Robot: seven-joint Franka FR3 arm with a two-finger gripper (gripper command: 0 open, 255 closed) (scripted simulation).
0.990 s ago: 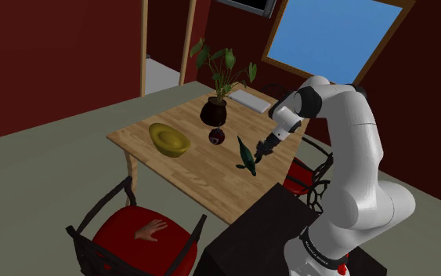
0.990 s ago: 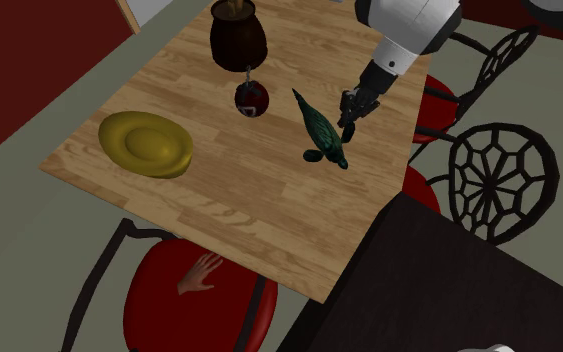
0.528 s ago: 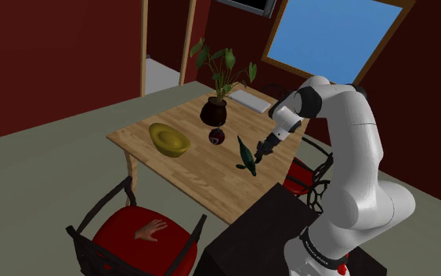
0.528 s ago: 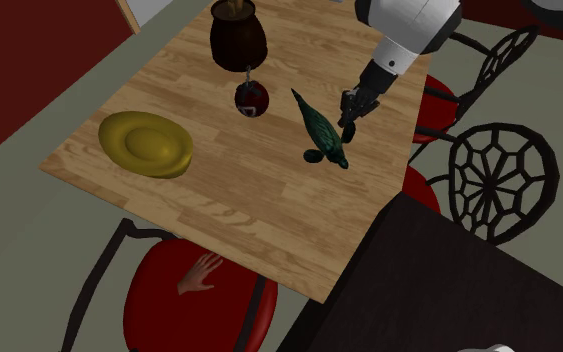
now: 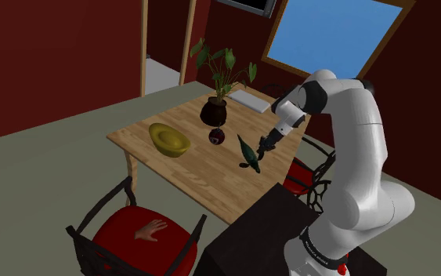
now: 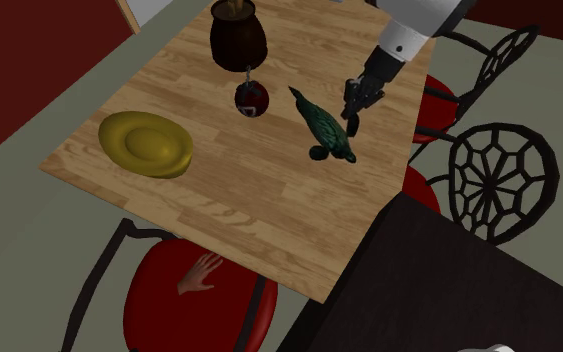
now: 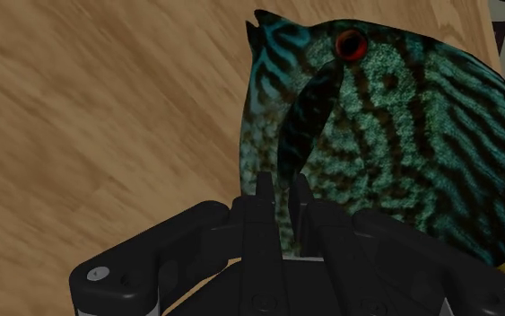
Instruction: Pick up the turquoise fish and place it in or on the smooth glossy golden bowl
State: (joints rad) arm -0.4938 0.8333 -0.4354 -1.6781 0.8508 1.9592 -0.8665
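The turquoise fish point(image 5: 247, 154) point(image 6: 324, 130), dark-striped with a red eye, hangs just over the wooden table point(image 5: 199, 179) near its edge by the stand. My black gripper point(image 5: 262, 147) point(image 6: 353, 112) is at the fish's side toward the arm. Seen from the wrist, the fish point(image 7: 394, 135) looms close and the gripper point(image 7: 282, 193) is shut on its thin dark fin. The glossy golden bowl point(image 5: 168, 139) point(image 6: 147, 143) rests on the table's far side from the gripper, well apart from the fish.
A dark pot with a green plant point(image 5: 214, 112) point(image 6: 237, 35) and a small dark red round object point(image 5: 217, 136) point(image 6: 251, 98) stand between bowl and fish. A white flat object point(image 5: 248, 99) lies behind. Red-cushioned chairs point(image 5: 136, 235) point(image 6: 489, 180) flank the table; the black stand point(image 6: 449, 280) is close.
The gripper has risen a little with the fish in it; the fish has tipped and shifted slightly toward the arm. Bowl, pot and red object stay put.
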